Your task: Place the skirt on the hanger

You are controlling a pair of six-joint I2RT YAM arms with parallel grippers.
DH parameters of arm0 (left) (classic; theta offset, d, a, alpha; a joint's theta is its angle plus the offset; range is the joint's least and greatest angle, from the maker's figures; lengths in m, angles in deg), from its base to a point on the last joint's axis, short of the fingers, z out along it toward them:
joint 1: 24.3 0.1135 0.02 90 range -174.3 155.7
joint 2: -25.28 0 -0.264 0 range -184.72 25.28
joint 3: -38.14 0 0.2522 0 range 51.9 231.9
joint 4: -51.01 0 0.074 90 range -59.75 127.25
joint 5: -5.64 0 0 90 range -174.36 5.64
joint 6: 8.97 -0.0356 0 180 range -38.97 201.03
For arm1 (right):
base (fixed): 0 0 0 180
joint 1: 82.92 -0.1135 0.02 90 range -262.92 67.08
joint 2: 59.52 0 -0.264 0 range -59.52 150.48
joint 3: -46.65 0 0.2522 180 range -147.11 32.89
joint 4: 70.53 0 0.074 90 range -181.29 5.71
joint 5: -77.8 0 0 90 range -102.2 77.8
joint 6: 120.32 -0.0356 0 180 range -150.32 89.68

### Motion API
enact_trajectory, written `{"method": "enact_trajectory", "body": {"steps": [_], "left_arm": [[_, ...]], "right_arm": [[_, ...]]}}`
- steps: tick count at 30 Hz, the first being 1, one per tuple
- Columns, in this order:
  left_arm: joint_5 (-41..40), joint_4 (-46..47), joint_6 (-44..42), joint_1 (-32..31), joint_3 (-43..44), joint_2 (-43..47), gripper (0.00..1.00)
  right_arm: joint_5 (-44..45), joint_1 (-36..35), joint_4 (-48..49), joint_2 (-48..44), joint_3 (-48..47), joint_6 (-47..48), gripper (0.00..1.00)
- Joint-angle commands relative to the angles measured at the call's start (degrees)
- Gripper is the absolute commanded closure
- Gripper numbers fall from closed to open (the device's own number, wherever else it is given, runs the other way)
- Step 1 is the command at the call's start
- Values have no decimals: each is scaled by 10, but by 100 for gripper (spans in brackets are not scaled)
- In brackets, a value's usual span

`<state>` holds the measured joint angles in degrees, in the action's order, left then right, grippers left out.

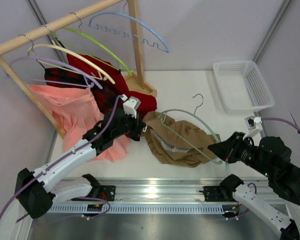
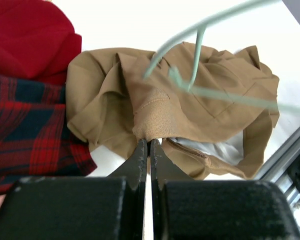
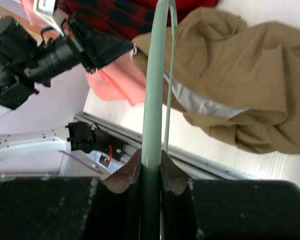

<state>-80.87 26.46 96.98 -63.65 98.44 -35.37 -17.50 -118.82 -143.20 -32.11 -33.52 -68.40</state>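
While the left tool [image 1: 142,129] sits at 9 o'clock of the skirt [image 1: 177,142], its jaws are pressed together on a fold of the ribbed waistband; in the left wrist view the tan band runs straight into the closed tips [image 2: 146,145].

Right tool [image 1: 215,148]: at 4 o'clock of the skirt, clamped on 1 end of the hanger [image 1: 195,116]. The right wrist view shows the pale green arm gripped between both fingers [image 3: 127,175] and running away toward 12 o'clock.

Skirt position: crumpled in a heap on the white surface [image 1: 190,82], about centre of the top view, just past the metal rail [image 1: 155,192] at the near edge. A pale lining [image 2: 225,150] shows at an opening on its near side.

Hanger position: tilted over the skirt, silver hook [image 1: 198,101] pointing to 12 o'clock, arch crossing the heap's far side, thin lower bar crossing the fabric. At the 3 o'clock end the arm lies over some tan fabric. Cannot tell whether the bar passes through the skirt.

Surroundings:
- Red garment [image 1: 145,102] at 11 o'clock of the skirt, touching its edge.
- Plaid skirt [image 2: 25,130] just beside it at 9 o'clock.
- Pink skirt [image 1: 70,112] further out at 9 o'clock, behind the left arm.
- Wooden rack [image 1: 55,26] at 10 o'clock, carrying 4 hangers, among them a blue hanger [image 1: 140,25].
- White basket [image 1: 233,63] at 2 o'clock, well apart from the skirt.
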Motion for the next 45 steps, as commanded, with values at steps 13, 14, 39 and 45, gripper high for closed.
{"method": "enact_trajectory", "body": {"steps": [13, 14, 39, 45], "left_arm": [[28, 48, 24, 5, 12, -48, 100], [32, 46, 30, 5, 7, -50, 100], [-32, -6, 218, 13, 87, -128, 100], [-107, -79, 168, 13, 151, -142, 100]], "right_arm": [[13, 0, 71, -47, 12, -21, 100], [20, 0, 75, -52, 13, -9, 100], [-16, 8, 155, -142, 145, -12, 100], [-32, 14, 190, -137, 146, -49, 100]]}}
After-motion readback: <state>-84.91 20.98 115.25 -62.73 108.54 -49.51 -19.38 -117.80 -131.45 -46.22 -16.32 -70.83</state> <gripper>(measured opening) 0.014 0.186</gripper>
